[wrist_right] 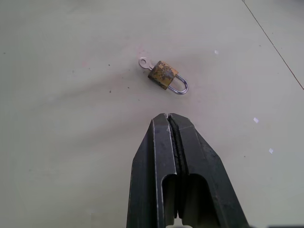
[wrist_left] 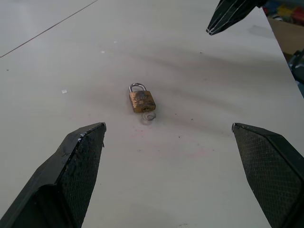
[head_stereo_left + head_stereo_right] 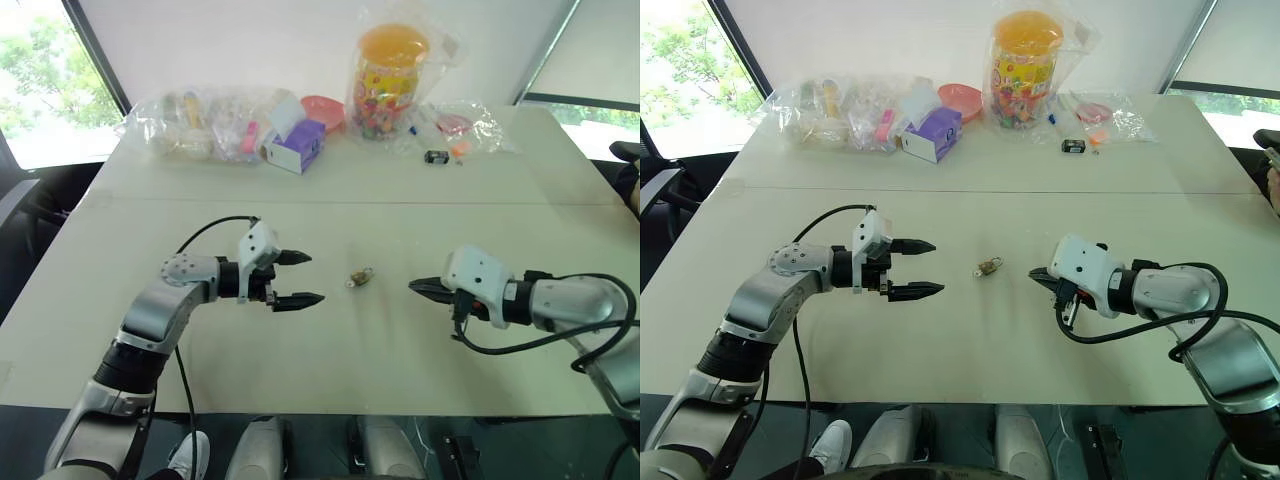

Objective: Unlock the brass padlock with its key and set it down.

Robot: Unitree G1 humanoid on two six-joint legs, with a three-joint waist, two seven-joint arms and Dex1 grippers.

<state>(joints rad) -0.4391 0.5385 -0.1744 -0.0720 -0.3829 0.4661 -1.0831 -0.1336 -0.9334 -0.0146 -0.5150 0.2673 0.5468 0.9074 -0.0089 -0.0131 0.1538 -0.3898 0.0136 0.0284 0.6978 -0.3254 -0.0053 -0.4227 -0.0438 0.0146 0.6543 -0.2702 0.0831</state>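
Brass padlock [image 3: 361, 277] lay flat on the bench [image 3: 400, 340], key [image 1: 144, 62] sticking out of its body, between the two tools and touching neither. Left tool [image 3: 297, 278] at its 9 o'clock, spread wide, empty. Right tool [image 3: 417, 286] at 3 o'clock, pinched closed, gripping nothing.

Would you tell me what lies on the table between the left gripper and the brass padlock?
Nothing: in the left wrist view, bare table runs from the open left gripper to the brass padlock.
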